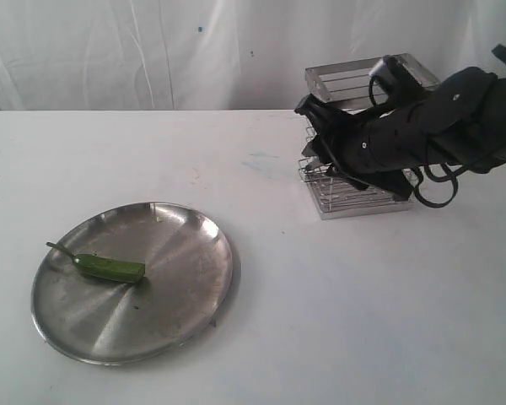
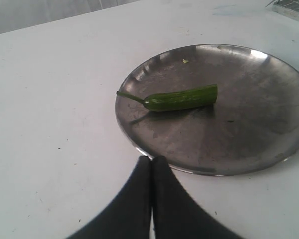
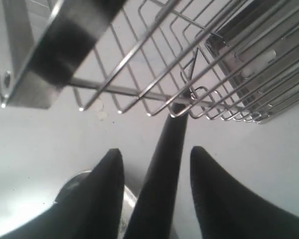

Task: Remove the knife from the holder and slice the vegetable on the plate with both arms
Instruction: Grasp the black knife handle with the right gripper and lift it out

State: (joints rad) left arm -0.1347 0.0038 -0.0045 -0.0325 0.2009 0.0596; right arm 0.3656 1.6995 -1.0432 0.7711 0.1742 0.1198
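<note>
Two grippers show: the right gripper (image 3: pixel 157 159) has its fingers spread either side of the knife (image 3: pixel 162 174), whose black shaft reaches into the holder (image 1: pixel 354 181). Left gripper (image 2: pixel 152 162) is pinched together, empty, beside the plate (image 2: pixel 259 144) carrying the vegetable (image 2: pixel 182 98).

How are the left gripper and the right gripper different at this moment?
The left gripper has its fingers pressed together and empty; the right gripper is spread, with the black knife between its fingers. The left one is by the plate; the right one is at the wire holder. Both have black fingers.
</note>
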